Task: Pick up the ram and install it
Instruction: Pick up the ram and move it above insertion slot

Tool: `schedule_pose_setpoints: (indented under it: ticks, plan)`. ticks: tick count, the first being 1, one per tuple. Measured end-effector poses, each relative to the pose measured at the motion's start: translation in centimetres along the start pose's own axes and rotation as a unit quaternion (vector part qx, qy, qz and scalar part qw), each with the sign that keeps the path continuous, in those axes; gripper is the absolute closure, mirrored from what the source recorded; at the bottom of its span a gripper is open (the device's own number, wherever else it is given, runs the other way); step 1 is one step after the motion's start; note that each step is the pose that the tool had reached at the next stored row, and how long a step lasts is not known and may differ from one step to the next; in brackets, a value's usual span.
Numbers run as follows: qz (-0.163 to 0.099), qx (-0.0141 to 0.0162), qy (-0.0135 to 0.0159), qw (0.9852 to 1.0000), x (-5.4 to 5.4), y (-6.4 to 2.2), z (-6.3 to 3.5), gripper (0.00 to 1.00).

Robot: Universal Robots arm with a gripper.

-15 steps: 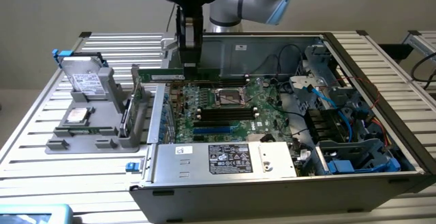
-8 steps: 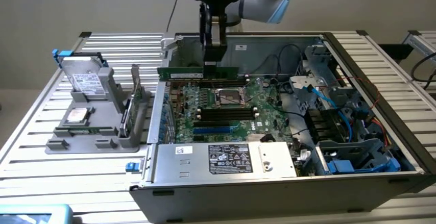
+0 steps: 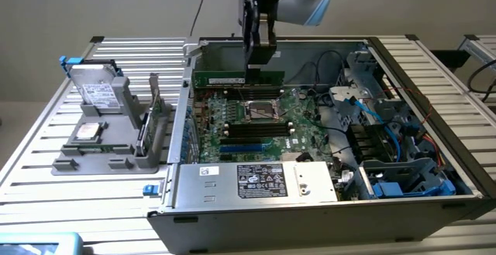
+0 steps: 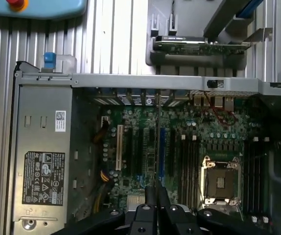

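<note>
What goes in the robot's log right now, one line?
fingers: shut on thin green ram stick | place: above green motherboard in grey computer case | installed: not yet

The arm [image 3: 310,2] reaches straight down from above, wrist vertical, its claw [image 3: 261,62] pointing downward with both fingers [image 4: 150,198] pinched close on the ram [image 3: 225,79].

Work surface: slatted aluminium table [image 3: 46,168], ribs running across exterior view from left to right. Resting directly on slats: open computer case [image 3: 310,226], interior exposed upward, occupying middle and exterior view's right portion. Just beside case, on exterior view's left: grey plastic fixture [image 3: 116,163], flat base seated on slats. At near corner, exterior view's left: teal device [image 3: 35,244], partly cropped, well apart from fixture.
</note>
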State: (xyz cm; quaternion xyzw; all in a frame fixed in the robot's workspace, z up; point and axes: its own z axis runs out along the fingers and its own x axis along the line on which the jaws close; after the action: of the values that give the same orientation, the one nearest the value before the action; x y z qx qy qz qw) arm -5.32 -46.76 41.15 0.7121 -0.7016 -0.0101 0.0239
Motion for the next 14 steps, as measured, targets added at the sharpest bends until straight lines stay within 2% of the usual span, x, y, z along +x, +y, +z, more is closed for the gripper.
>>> schedule_pose_setpoints:
  ticks: [7,14]
  plan:
    - [0.000,0.0000,-0.0001,1.0000,-1.6,-1.05,0.06,0.87]
    - [0.000,0.0000,-0.0001,1.0000,-3.0,-2.85,0.52,0.87]
